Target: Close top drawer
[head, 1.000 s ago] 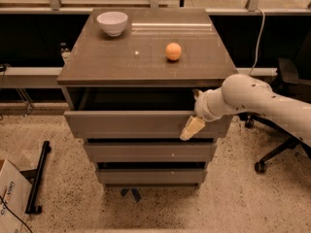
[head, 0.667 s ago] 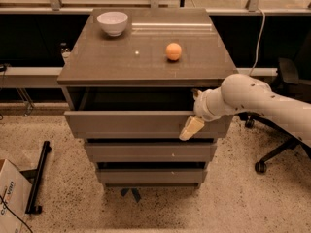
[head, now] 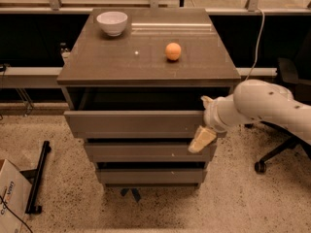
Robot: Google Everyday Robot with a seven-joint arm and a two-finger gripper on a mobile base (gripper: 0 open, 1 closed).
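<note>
Camera view: the top drawer (head: pixel 136 124) of a grey-brown cabinet (head: pixel 146 69) stands pulled out at the centre of the frame, with a dark gap showing between its front panel and the cabinet top. The robot's gripper (head: pixel 201 140) is near the right end of that panel, reaching in from the white arm (head: pixel 262 106) at the right of the frame. It is spread fully open. Compared with a second ago, the arm has drifted slightly right and down, while the drawer front has not moved, so the gripper appears to be backing away from the open drawer. A white bowl (head: pixel 112 22) and an orange (head: pixel 173 51) rest well apart in the upper part of the frame.
</note>
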